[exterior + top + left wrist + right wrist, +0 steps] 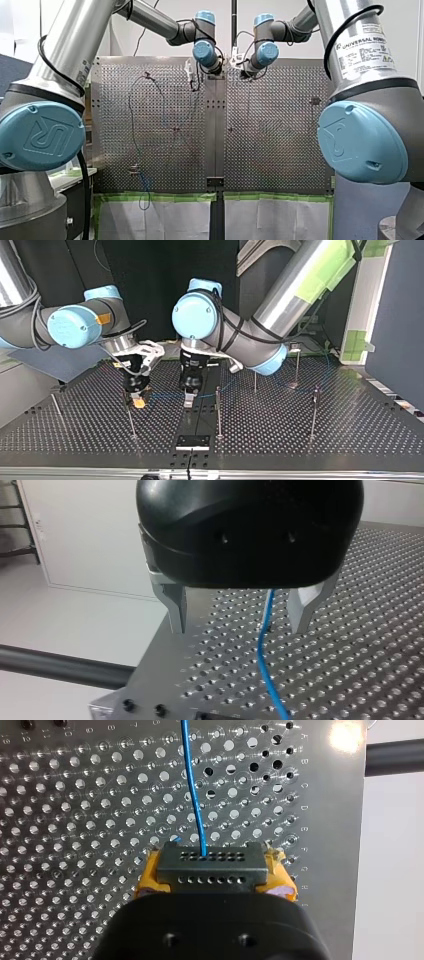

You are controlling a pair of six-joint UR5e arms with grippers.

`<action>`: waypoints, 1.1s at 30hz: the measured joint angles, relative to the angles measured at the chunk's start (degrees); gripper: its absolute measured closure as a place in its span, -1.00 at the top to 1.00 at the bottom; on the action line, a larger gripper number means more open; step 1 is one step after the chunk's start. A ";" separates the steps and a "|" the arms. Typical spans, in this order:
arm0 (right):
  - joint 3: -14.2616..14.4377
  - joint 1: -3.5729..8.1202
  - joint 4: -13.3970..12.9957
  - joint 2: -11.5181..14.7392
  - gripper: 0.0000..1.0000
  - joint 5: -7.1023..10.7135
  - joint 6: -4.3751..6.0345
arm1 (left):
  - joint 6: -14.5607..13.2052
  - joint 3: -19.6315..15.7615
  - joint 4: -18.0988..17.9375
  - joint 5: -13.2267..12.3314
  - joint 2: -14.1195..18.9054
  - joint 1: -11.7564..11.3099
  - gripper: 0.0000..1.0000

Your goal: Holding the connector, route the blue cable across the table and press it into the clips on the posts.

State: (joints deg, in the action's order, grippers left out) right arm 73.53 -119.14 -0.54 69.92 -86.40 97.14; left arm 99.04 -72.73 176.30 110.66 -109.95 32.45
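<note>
Right gripper [138, 401], centre-left in the top view, clamps the connector [210, 865] to lead the blue cable [262, 655], while left gripper [242, 625], released, straddles it, apparently as guide.

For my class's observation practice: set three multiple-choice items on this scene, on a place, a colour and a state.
1. Where does the blue cable run at my left gripper? A between its fingers; B around one finger; C behind it.
2. My right gripper's pads are: A green; B yellow; C white.
3. My right gripper is: A open; B shut on nothing; C shut on the connector.
Key: 1A, left wrist view shows it between; 2B, yellow flanks the connector; 3C, pads clamp the connector.
</note>
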 joint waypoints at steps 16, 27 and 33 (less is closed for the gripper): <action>0.00 -0.01 -0.08 -0.02 -1.00 0.38 0.00 | 0.75 7.63 4.29 0.06 -7.49 -0.69 1.00; 0.00 -0.01 -0.09 -0.07 -1.00 0.44 0.00 | 1.11 12.59 4.13 0.79 -8.97 -0.85 1.00; 0.00 0.07 -0.09 -0.08 -1.00 0.44 0.00 | 1.02 13.84 4.34 2.04 -8.98 -0.87 0.87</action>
State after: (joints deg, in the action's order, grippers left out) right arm 73.52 -119.07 -0.63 69.84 -85.97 97.14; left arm 100.06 -58.89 180.64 112.71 -118.94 31.58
